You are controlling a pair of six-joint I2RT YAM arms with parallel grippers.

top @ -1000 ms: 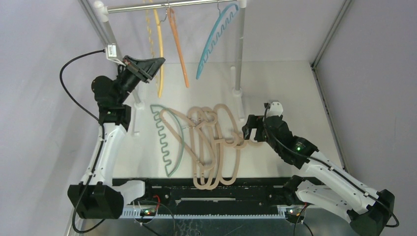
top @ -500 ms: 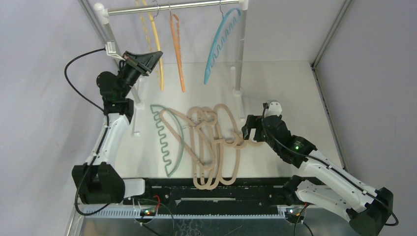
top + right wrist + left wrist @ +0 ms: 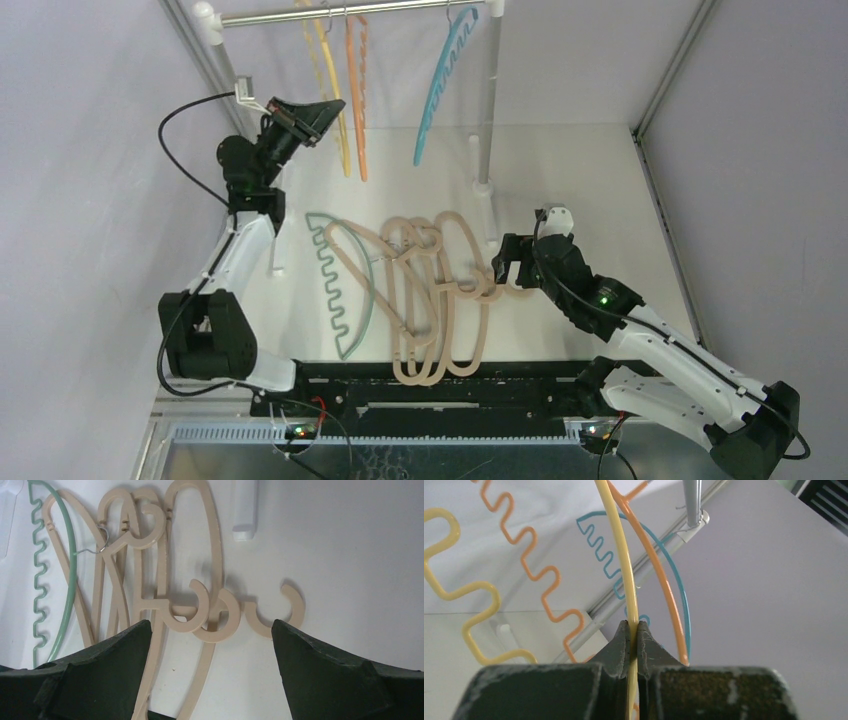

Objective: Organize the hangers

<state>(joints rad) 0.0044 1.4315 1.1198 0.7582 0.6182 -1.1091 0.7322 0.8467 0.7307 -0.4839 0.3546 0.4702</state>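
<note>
Yellow hanger (image 3: 624, 580) was pinched in my left gripper (image 3: 633, 625), both fingers pressed flat on its thin smooth arc, no gap showing. Arm raised high at 11 o'clock of the table (image 3: 580, 180).

- The yellow hanger's long axis ran steeply from the rail (image 3: 350, 12) at 12 o'clock down toward 6. I held it partway down. The pictures did not show whether the hook sat on the rail.
- Orange hanger (image 3: 659, 575) hung just beside it at its 3 o'clock, arcs near crossing in the wrist view. Blue hanger (image 3: 440, 80) was further toward 3, close to the white post (image 3: 487, 120).
- Judgement: letting go depended on that hook being seated; room between yellow and orange was tight.

My right gripper (image 3: 210, 624) was low at 3 o'clock of the pile, fingers spread wide, holding nothing.

- Beige hangers (image 3: 440, 300) lay flat mid-table, overlapped, long axes running 12 to 6, with some hooks pointing toward 3, at my right gripper. In the wrist view those hooks lay just ahead, between the open fingers.
- Green hanger (image 3: 345, 290) lay at the pile's 9 o'clock, its arc over a beige arm.
- Right arm was clearly nearer the beige hooks; left nearer the green one.

Surface: white, smooth and flat. Thick beige hangers should grip easily; tangled hooks could drag neighbours.
</note>
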